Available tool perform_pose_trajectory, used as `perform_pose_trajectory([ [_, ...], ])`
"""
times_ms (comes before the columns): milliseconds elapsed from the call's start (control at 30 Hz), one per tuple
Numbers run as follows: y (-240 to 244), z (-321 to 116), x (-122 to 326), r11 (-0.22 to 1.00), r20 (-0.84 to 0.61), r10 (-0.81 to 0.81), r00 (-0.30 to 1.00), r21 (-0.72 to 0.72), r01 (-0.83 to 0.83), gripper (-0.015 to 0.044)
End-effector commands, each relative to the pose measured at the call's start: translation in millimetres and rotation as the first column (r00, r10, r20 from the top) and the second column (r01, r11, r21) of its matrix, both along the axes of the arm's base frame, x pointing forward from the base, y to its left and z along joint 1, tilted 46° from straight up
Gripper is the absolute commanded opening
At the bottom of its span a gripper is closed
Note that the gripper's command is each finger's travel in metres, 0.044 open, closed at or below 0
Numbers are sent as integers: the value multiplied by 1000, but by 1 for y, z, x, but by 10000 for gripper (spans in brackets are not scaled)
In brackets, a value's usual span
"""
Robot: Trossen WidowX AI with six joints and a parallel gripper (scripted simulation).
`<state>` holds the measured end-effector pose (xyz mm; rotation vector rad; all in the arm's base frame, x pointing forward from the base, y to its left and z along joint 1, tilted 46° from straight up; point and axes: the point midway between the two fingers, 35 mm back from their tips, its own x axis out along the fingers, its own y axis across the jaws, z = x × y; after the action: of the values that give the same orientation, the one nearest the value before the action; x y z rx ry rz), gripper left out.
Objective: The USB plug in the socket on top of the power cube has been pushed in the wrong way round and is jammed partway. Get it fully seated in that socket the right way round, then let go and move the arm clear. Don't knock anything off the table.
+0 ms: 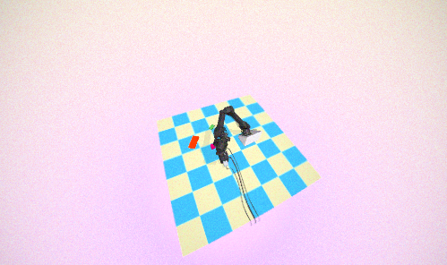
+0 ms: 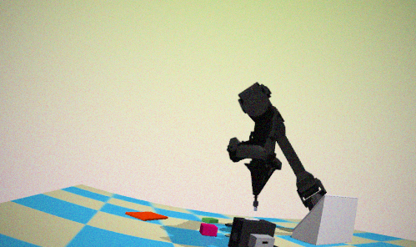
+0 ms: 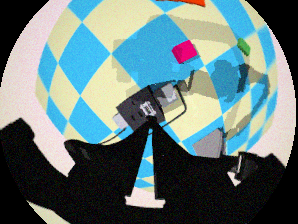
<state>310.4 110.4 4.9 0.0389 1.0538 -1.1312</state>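
In the exterior view the grey socket block (image 2: 261, 240) sits nearest, against the dark cube (image 2: 252, 230). The gripper (image 2: 255, 204) hangs point-down above the cube, well apart from it. Its fingers are nearly closed, clamped on the small pale plug (image 2: 255, 204), which is out of the socket and in the air. A magenta block (image 2: 208, 229) lies left of the cube. A green block (image 2: 209, 219) and an orange plate (image 2: 146, 215) lie farther back. The arm's base sits on a white wedge (image 2: 330, 219) at right.
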Motion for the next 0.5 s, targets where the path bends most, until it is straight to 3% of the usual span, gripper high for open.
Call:
perform_pose_trajectory([
  [0,0,0,0,997,-78,77,994,1,-77,0],
  [467,0,0,0,945,-329,319,889,45,-323,0],
])
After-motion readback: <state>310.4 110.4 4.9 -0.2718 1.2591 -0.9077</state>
